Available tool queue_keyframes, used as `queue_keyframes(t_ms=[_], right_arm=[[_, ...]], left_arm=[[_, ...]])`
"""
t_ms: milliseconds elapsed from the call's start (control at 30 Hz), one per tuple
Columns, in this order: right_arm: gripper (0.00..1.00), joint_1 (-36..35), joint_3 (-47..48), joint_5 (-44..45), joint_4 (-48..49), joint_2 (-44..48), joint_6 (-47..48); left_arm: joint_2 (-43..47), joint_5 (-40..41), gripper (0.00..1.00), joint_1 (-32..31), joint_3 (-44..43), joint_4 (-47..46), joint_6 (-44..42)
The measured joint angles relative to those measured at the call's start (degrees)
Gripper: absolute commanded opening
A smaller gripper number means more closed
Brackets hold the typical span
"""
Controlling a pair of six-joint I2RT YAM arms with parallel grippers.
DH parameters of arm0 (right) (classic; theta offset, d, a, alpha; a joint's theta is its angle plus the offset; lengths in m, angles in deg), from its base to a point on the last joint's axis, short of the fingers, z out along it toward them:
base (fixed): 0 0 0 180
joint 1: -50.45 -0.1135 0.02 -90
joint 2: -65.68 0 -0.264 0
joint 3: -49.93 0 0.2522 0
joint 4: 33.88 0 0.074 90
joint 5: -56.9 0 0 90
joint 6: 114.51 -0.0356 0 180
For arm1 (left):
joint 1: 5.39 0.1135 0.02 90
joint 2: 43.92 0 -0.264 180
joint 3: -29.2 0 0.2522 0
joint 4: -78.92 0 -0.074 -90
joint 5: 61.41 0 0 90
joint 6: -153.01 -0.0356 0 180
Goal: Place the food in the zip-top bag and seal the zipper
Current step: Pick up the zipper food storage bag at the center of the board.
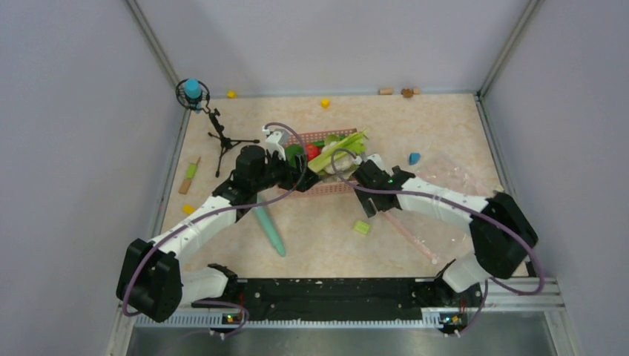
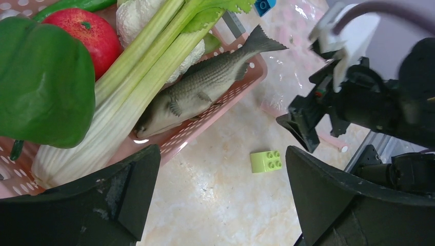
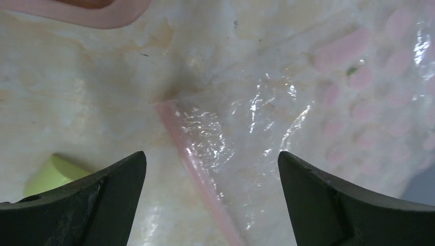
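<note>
The food lies in a pink basket (image 1: 326,189): a pale green celery stalk (image 2: 138,77), a red tomato (image 2: 84,31), white cauliflower (image 2: 134,18), a dark green leaf (image 2: 43,77) and a grey toy fish (image 2: 200,92). The clear zip-top bag (image 1: 452,189) lies flat on the table right of the basket. Its pinkish zipper (image 3: 192,164) runs along its near-left edge. My left gripper (image 1: 295,180) is open and empty at the basket's near edge. My right gripper (image 3: 211,200) is open and empty, low over the zipper's end, with the strip between the jaws.
A yellow-green block (image 1: 361,227) lies on the table between the grippers, also in the left wrist view (image 2: 266,161). A long teal stick (image 1: 271,230) lies near the left arm. A small tripod with a blue-topped microphone (image 1: 211,126) stands at the back left. Small blocks are scattered along the walls.
</note>
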State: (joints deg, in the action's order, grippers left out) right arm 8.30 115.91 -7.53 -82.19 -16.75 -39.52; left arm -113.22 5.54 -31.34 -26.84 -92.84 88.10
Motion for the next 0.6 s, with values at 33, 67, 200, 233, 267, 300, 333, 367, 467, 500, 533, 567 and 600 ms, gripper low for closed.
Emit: queue_keyframes(t_ms=[33, 67, 200, 233, 267, 300, 333, 367, 467, 500, 533, 567, 600], right_arm=[[0.98, -0.81, 1.53, 2.67, -1.95, -2.62, 0.96], [0.96, -1.38, 2.60, 5.09, -3.30, -5.03, 1.73], [0.94, -2.40, 5.27, 12.68, -9.29, -14.49, 3.74], [0.94, -2.45, 5.33, 14.25, -10.45, -15.96, 4.44], [0.94, -2.49, 5.44, 15.61, -11.78, -16.63, 5.03], [0.93, -2.47, 5.46, 16.06, -12.50, -16.70, 5.53], [0.93, -2.47, 5.46, 16.15, -12.76, -16.70, 5.88], [0.92, -2.47, 5.46, 16.13, -12.87, -16.70, 6.19], [0.86, -2.47, 5.46, 16.13, -12.98, -16.74, 7.19], [0.80, -2.47, 5.46, 16.09, -12.98, -16.76, 7.45], [0.74, -2.47, 5.46, 16.02, -12.98, -16.85, 7.61], [0.70, -2.47, 5.46, 16.00, -12.92, -17.00, 7.78], [0.68, -2.47, 5.44, 16.04, -12.68, -17.14, 7.80]], left_arm=[[0.02, 0.02, 0.97, -0.02, 0.00, -0.02, -0.11], [0.02, 0.02, 0.97, -0.02, 0.02, -0.02, -0.20], [0.02, 0.00, 0.97, -0.02, 0.50, -0.07, -0.83], [0.02, 0.02, 0.97, -0.02, 0.68, -0.09, -1.03], [0.02, 0.04, 0.97, -0.02, 0.76, 0.00, -1.14], [0.02, 0.09, 0.97, -0.02, 0.83, -0.02, -1.27], [0.02, 0.17, 0.97, -0.02, 0.83, -0.04, -1.31], [0.02, 0.22, 0.97, -0.02, 0.83, -0.07, -1.40], [0.02, 0.26, 0.97, -0.02, 0.83, -0.07, -1.55], [0.02, 0.31, 0.97, -0.02, 0.83, -0.07, -1.64], [0.02, 0.44, 0.97, -0.02, 0.83, -0.07, -1.68], [0.02, 0.50, 0.97, -0.02, 0.83, -0.07, -1.70], [0.02, 0.72, 0.97, -0.02, 0.83, -0.07, -1.73]])
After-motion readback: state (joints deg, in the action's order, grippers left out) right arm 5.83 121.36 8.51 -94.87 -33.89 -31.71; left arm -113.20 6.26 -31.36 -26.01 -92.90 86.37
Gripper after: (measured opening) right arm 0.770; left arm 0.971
